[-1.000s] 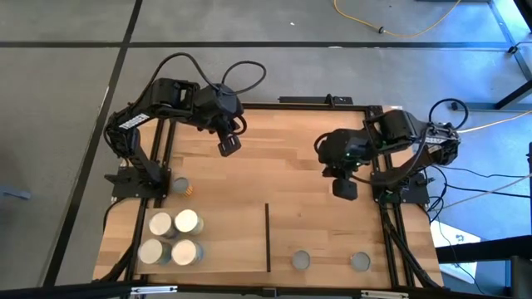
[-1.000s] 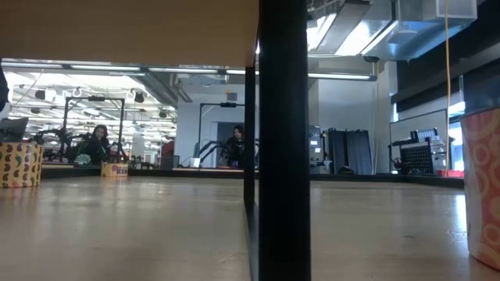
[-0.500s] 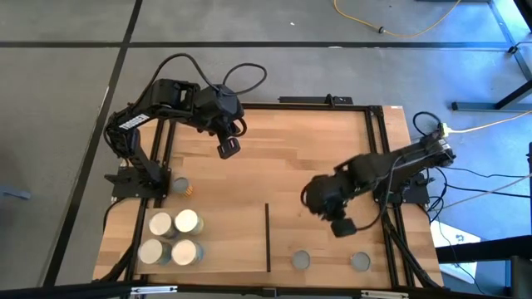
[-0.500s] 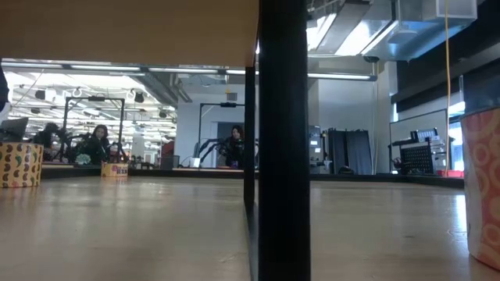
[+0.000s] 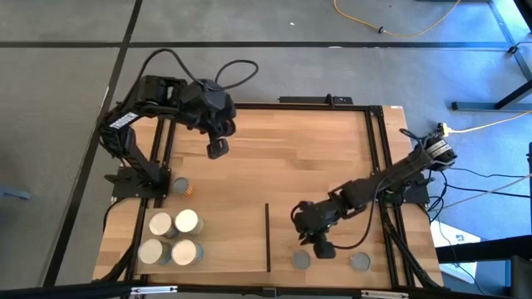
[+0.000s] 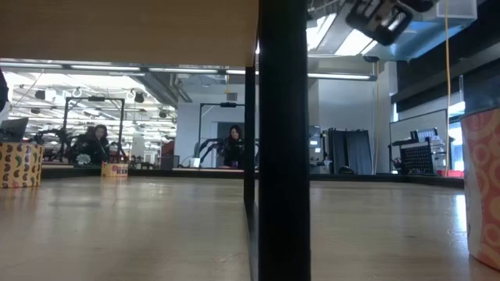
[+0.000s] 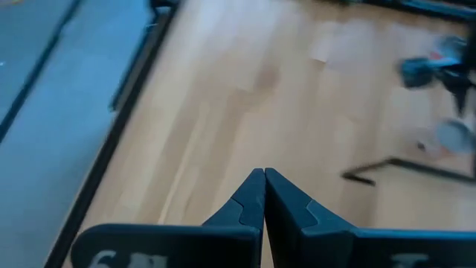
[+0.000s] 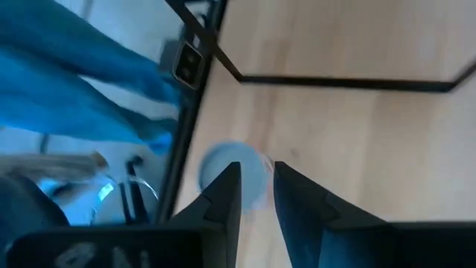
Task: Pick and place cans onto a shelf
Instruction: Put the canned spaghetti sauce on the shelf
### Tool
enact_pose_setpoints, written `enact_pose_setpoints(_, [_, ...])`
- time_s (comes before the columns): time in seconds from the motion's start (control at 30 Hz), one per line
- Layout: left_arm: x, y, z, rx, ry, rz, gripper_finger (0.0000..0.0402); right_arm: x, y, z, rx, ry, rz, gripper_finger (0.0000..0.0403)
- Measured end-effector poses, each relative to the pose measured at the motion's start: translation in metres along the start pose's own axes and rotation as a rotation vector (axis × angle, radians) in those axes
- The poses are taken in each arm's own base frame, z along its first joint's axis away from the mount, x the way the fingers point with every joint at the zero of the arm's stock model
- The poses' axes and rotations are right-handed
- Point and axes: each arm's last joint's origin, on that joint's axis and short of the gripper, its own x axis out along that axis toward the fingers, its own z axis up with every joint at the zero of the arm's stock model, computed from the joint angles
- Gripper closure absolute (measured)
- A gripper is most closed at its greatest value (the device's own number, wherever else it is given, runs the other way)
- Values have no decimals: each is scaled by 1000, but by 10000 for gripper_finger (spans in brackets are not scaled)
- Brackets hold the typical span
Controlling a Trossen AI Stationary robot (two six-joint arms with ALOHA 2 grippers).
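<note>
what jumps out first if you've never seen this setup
The right hand, open, stretches far across the table to hang just above a grey-topped can near the front edge. Four cream-topped cans cluster at the front left corner, while the left hand waits shut over the back of the table.

The low view is partly blocked by a black post [image 6: 283, 140] near the center. A can [image 6: 482, 187] at 3 o'clock is cut off by the edge, and the gripper [image 6: 383, 19] at 1 o'clock is blurry and partly out of frame. In the right wrist view, the grey-topped can [image 8: 234, 170] is smeared and half behind the fingers [image 8: 223, 195].
</note>
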Motion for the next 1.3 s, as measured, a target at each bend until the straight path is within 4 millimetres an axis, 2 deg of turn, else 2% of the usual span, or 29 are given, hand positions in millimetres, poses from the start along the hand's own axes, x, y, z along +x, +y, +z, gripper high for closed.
enact_pose_setpoints(0.1, [-3, -2, -2, 74, 7, -97, 401, 11, -2, -6, 59, -49, 19, 321])
enact_pose_setpoints(0.3, [-3, -5, -2, 211, 9, -209, 401, 20, -6, -22, 129, -27, -46, 321])
enact_pose_setpoints(0.5, [-3, -5, -2, 209, 9, -212, 401, 28, -3, -30, 206, 1, -44, 321])
enact_pose_setpoints(0.77, [-3, -5, -2, 203, 11, -214, 401, 54, -2, -38, 237, 59, -62, 321])
enact_pose_setpoints(0.9, [-3, -5, -2, 203, 11, -214, 401, 62, -4, -41, 232, 76, -80, 321])
enact_pose_setpoints(1.3, [-3, -5, -2, 203, 11, -215, 401, 65, -3, -42, 260, 79, -81, 321])
